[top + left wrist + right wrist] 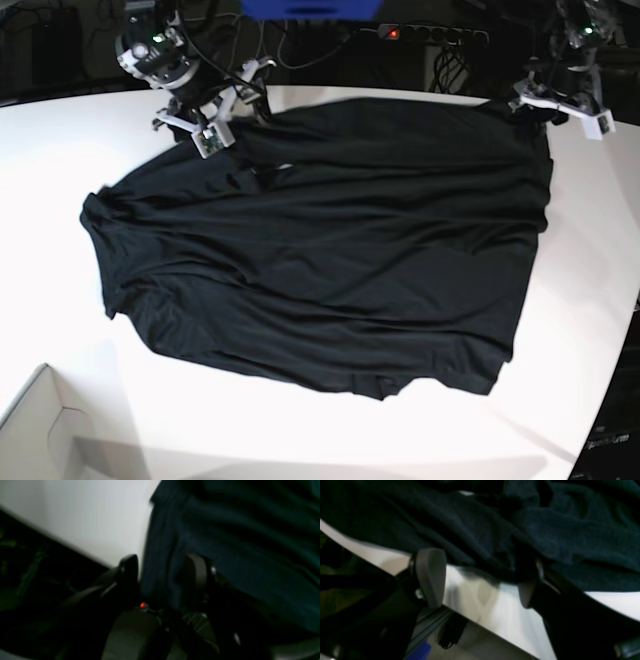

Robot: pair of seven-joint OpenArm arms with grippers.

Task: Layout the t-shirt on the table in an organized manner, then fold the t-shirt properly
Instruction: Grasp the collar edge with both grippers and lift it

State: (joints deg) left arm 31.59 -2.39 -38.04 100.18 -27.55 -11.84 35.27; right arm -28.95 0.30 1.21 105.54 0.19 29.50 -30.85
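Left wrist view: the left claw (pixel 162 570) stands parted, a fold of the t-shirt (pixel 237 542) hanging between its fingers, white counter (pixel 82 517) at upper left.

Right wrist view: the right claw (pixel 482 580) gapes wide at the counter (pixel 495 610) edge, cloth bunched just above it.

Base view: the t-shirt (pixel 330 250) lies spread mid-frame, a claw at each upper corner

Base view bright, evenly lit; both wrist views dim, blurred, perhaps motion-smeared; soft shadows.

Left wrist view blurred, pale box (pixel 35 420) cut off at corner of base view
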